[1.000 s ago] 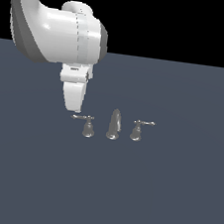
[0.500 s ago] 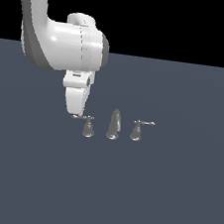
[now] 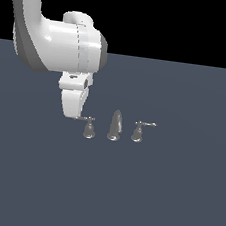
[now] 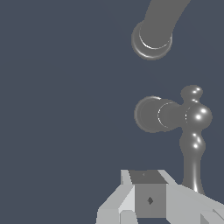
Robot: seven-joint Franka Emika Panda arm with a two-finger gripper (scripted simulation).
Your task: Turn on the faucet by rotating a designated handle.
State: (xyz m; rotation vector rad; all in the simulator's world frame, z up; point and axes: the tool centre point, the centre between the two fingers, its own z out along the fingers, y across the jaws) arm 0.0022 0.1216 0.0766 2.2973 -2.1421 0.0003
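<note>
The faucet is a tiny grey three-piece set in the exterior view, with the spout (image 3: 115,126) in the middle. The handle (image 3: 88,129) stands on the exterior view's left of the spout, its thin lever (image 3: 87,118) pointing toward my gripper (image 3: 74,114). The gripper's fingers look shut with nothing between them, and their tips sit at the lever's free end. In the wrist view the handle (image 4: 152,114) is seen from above. Its lever (image 4: 192,151) runs down beside my gripper (image 4: 151,205), and the spout (image 4: 153,37) lies beyond.
A twin handle (image 3: 137,133) stands on the exterior view's right of the spout, its lever (image 3: 147,124) pointing right. All three pieces sit on a flat dark grey floor (image 3: 124,197). The bulky white arm (image 3: 58,47) hangs over the exterior view's left.
The arm's upper links have swung a little toward the exterior view's left. The fingertips have stayed at the lever's end, and the lever shows no clear turn.
</note>
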